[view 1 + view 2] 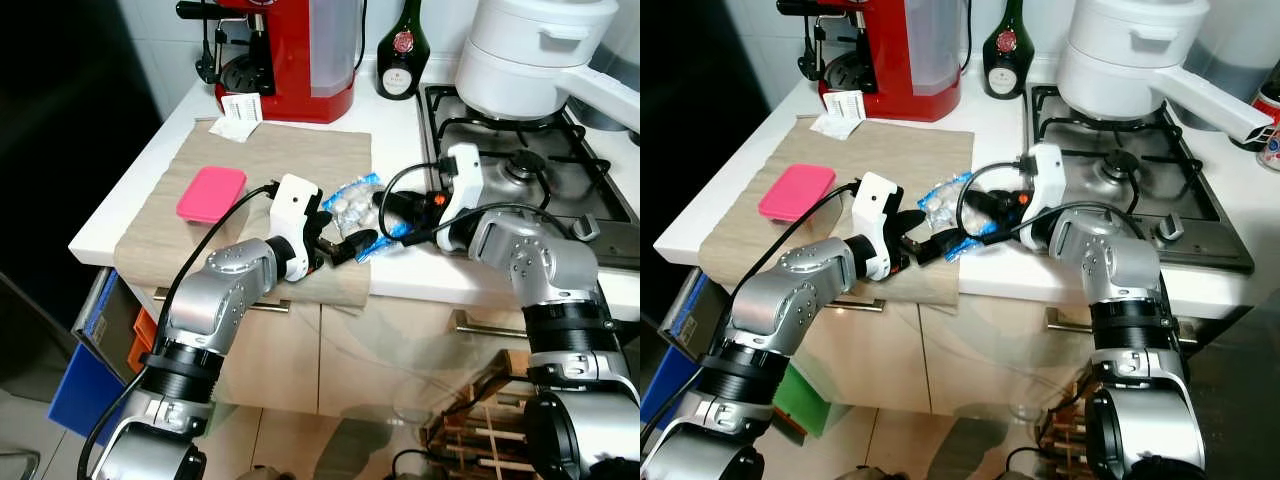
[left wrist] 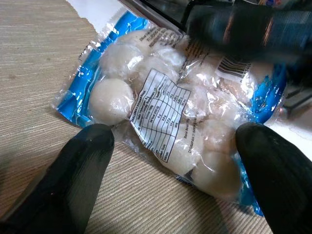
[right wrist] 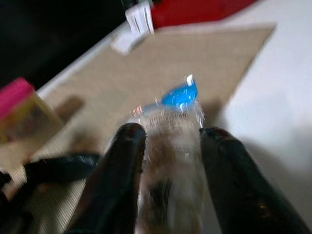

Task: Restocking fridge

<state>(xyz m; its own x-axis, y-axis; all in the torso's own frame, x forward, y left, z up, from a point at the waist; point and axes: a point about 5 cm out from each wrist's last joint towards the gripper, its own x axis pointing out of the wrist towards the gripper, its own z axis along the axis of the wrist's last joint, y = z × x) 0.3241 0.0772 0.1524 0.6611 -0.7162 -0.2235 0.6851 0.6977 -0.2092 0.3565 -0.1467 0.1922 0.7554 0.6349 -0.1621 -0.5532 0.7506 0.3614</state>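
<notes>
Now both claws meet at one bag of white balls (image 1: pixel 358 205) on the surface. Right claw (image 3: pixel 168 141) straddles it — left claw (image 2: pixel 170 141) gapes just short, fingers either side.

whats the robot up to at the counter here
The robot stands at a kitchen counter with both arms reaching for a clear and blue bag of white balls, which lies at the edge of a beige mat. The right gripper has its fingers on either side of the bag. The left gripper is open, its fingers spread just short of the bag. A pink box sits on the mat to the robot's left, untouched.
</notes>
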